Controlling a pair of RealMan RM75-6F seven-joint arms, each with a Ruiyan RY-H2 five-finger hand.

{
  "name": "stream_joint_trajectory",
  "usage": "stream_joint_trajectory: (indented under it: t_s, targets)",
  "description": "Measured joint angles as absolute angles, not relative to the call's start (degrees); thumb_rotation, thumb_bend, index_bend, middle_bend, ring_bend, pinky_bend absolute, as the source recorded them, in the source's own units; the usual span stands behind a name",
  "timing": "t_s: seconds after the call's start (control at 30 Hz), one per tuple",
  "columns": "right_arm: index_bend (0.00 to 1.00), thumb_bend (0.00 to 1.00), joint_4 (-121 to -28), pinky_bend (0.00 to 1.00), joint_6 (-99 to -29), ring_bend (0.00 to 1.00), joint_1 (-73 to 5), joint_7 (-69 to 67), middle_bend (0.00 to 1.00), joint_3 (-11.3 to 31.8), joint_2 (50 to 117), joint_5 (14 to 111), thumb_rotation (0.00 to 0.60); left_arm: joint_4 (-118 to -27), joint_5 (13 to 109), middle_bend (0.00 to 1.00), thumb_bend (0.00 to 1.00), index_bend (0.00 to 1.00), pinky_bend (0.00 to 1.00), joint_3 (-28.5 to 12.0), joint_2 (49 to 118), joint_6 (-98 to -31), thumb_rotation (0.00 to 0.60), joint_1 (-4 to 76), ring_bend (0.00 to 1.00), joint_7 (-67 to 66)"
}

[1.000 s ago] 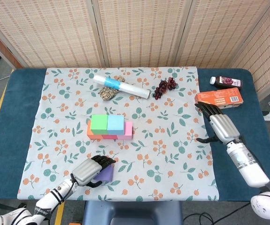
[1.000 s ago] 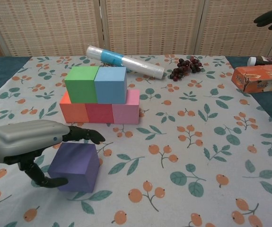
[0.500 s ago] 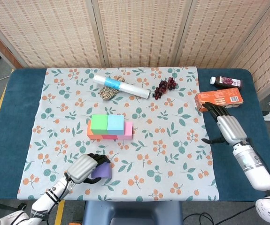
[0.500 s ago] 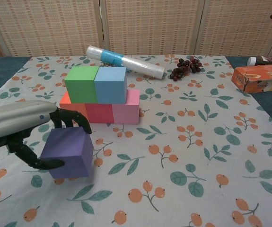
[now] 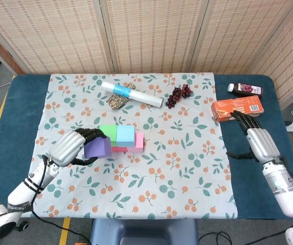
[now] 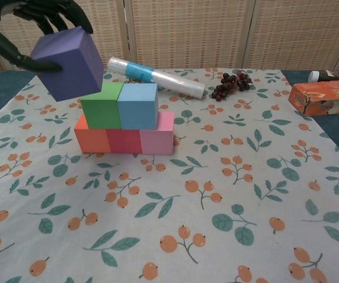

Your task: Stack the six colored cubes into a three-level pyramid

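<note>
Five cubes are already built into two levels near the middle of the desk: an orange cube, a red cube and a pink cube in a row, with a green cube and a blue cube side by side on top. The sixth, a purple cube, has been lifted off the cloth near the front edge within the last second and is now held in the air by the left hand, whose fingers and thumb grip its back and front sides. It is carried tilted, above and just left of the green cube, not yet touching the stack. By this lift the last placement is judged to be under way; the purple cube remains to be levelled and centred over the seam between green and blue. The right hand has been drawn back toward the right edge, near the orange box, and holds nothing, fingers spread.
</note>
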State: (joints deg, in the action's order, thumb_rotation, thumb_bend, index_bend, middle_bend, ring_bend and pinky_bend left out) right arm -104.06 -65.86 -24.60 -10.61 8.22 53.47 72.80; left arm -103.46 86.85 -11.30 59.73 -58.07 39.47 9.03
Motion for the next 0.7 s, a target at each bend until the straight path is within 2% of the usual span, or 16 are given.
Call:
stream_joint_trajectory:
  t_s: [0.2, 0.33, 0.53, 0.7]
  targets:
    - [0.00, 0.00, -104.6, 0.00, -65.8, 0.00, -24.2, -9.2, 0.03, 8.7, 53.4, 71.5, 0.600, -98.3, 83.6, 0.36, 0.32, 0.30, 0.44, -13.9, 59.5, -50.2, 0.600, 45.3, 0.36, 13.4]
    - [0.00, 0.00, -104.8, 0.00, -65.4, 0.00, -24.2, -7.9, 0.03, 9.1, 53.6, 70.3, 0.600, -93.4, 81.5, 0.36, 0.32, 0.30, 0.44, -14.9, 61.9, -46.0, 0.600, 49.2, 0.36, 15.6]
    - [0.00, 0.00, -105.3, 0.00, -64.8, 0.00, -24.4, -7.0, 0.03, 10.0, 53.6, 68.6, 0.600, -89.2, 81.2, 0.36, 0.32, 0.30, 0.43, -15.8, 64.7, -43.4, 0.600, 53.0, 0.35, 19.4]
    - [0.00, 0.00, -106.2, 0.00, -64.6, 0.00, -24.3, -7.0, 0.03, 11.1, 52.3, 67.5, 0.600, -87.4, 83.6, 0.36, 0.32, 0.30, 0.41, -15.1, 65.0, -41.9, 0.600, 54.9, 0.34, 20.1]
